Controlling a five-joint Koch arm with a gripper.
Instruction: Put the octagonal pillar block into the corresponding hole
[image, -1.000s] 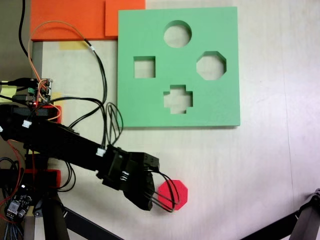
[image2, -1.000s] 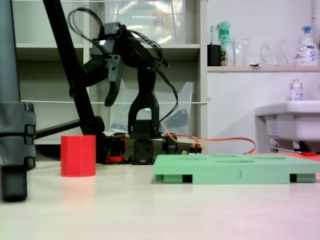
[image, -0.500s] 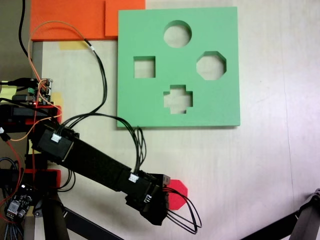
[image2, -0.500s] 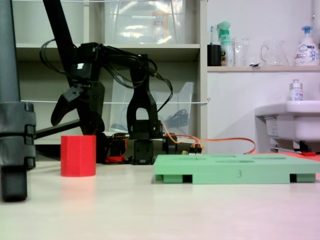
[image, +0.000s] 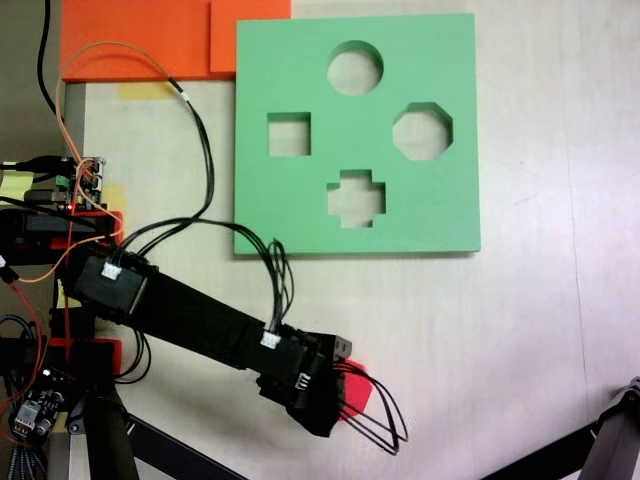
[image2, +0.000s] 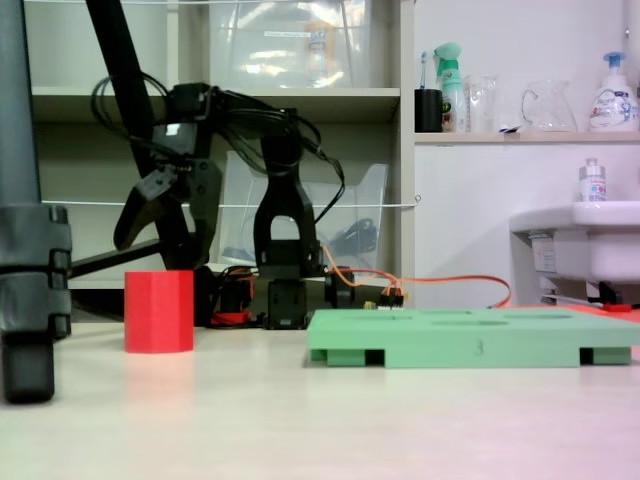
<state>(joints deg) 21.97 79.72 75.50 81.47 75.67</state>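
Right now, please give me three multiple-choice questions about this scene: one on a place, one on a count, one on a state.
1. Where is the red block?
A. on the table beside the green board
B. inside the eight-sided hole
C. on the shelf

2. How many holes does the green board have?
A. two
B. four
C. six

3. How does the tool stand?
A. shut on the block
B. open above the block
C. resting flat on the board

Answers:
1 A, the side fixed view shows it standing on the table, apart from the board.
2 B, round, square, eight-sided and cross-shaped.
3 B, its jaws are spread, above the block's top.
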